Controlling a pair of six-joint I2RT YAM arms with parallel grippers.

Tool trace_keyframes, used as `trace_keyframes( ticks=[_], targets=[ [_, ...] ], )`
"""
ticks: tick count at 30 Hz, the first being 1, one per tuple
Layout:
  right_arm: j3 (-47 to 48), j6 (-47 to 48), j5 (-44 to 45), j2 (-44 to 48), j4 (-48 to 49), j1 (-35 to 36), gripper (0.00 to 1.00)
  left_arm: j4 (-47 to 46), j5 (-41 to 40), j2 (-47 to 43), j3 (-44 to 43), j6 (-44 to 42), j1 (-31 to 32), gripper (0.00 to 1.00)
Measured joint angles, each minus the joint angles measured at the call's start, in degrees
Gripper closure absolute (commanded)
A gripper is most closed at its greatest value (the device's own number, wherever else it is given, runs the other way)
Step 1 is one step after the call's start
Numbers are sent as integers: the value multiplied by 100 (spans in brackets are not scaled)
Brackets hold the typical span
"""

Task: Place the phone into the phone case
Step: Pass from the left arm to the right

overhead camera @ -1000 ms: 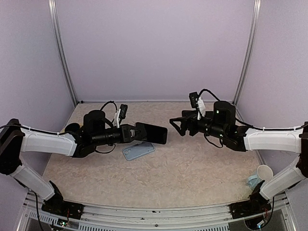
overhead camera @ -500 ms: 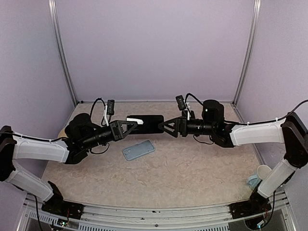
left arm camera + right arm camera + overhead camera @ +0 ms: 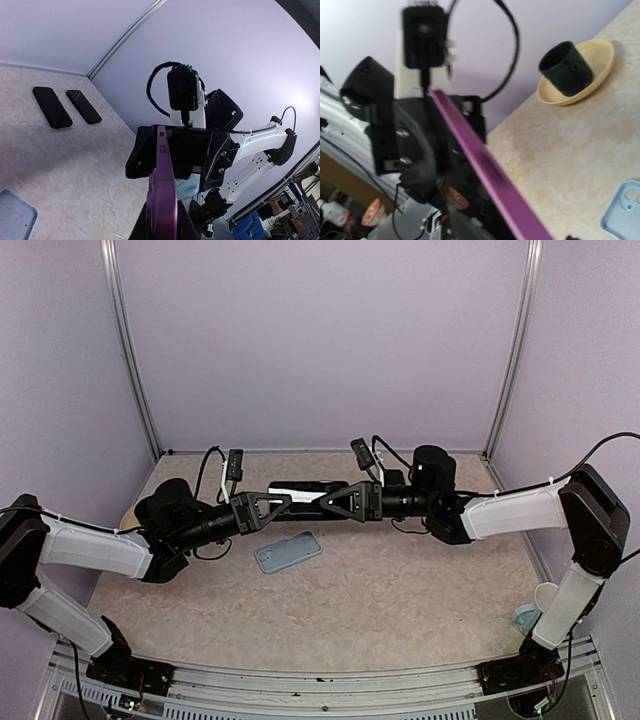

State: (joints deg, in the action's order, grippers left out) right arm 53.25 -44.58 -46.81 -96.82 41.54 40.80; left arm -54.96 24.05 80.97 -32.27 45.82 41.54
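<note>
Beige table — one case; left claw clamps one phone; right claw — grip unclear.

Soft, even, bright light fills all your views; shadows on the table are faint and soft-edged. Your top view is sharp. Your left wrist view bows straight lines near its edges. Your right wrist view is blurred, the phone a smeared purple streak.
</note>
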Motion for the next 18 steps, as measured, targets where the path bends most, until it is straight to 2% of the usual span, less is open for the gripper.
trace_keyframes(
  ticks=[14, 18],
  targets=[
    [199, -317, -492, -238, 205, 2, 57, -125, 162, 192, -2, 131, 0, 100],
    [236, -321, -557, -284, 199, 0, 74, -140, 170, 192, -4, 133, -2, 100]
  ],
)
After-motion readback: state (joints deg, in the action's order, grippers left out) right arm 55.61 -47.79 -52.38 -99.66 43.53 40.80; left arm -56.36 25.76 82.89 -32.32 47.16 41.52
